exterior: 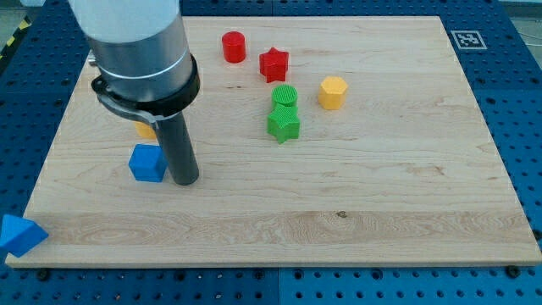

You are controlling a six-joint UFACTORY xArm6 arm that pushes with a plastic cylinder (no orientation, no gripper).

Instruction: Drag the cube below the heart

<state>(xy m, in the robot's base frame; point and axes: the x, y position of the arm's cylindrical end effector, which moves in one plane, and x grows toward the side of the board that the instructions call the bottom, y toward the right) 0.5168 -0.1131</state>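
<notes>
A blue cube (pixel 147 163) lies on the wooden board (pixel 339 220) at the view's left. My tip (pixel 184 180) stands right next to the cube's right side, touching or nearly so. Just above the cube a small piece of an orange-yellow block (pixel 145 130) shows under the arm's grey body (pixel 135 51); its shape is mostly hidden, so I cannot tell if it is the heart.
A red cylinder (pixel 234 47) and a red star (pixel 273 64) sit near the view's top. A green cylinder (pixel 285 97) touches a green star (pixel 283 124) below it. A yellow hexagon (pixel 333 92) lies to their right. A blue triangle (pixel 19 235) lies on the board's bottom-left corner, partly over its left edge.
</notes>
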